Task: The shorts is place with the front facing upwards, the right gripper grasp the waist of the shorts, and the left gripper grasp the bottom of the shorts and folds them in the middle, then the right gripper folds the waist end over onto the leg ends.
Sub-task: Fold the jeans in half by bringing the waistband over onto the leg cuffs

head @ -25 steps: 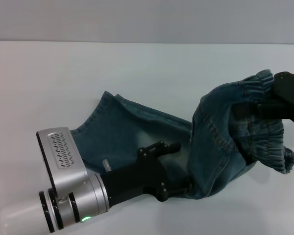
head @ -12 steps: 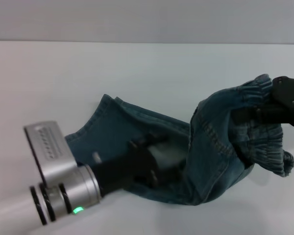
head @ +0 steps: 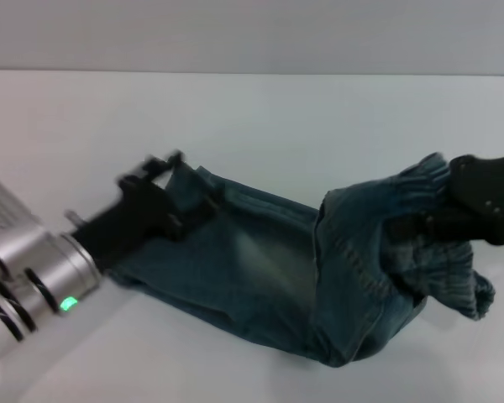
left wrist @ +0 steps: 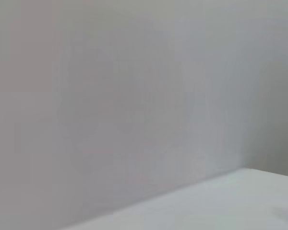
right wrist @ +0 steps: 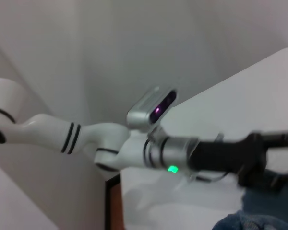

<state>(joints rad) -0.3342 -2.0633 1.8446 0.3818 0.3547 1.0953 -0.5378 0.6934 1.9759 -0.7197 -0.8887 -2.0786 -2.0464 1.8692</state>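
Observation:
The blue-green denim shorts (head: 260, 269) lie folded lengthwise on the white table (head: 319, 117), with the legs pointing left. My right gripper (head: 441, 220) is shut on the gathered waist (head: 420, 180) and holds it up off the table at the right, so the cloth bunches below it. My left gripper (head: 189, 180), a black claw on a silver cuff, stands open over the bottom of the shorts (head: 203, 176) and partly hides the hems. In the right wrist view, the left gripper (right wrist: 269, 158) and a corner of denim (right wrist: 249, 220) show. The left wrist view shows only wall and table.
Bare white table surrounds the shorts on all sides, with a grey wall (head: 252, 34) behind it. The left arm's silver wrist (head: 25, 260) reaches in from the near left corner.
My left gripper has pulled back leftward from the middle of the shorts to the leg ends. The right gripper has moved slightly left and lower with the waist.

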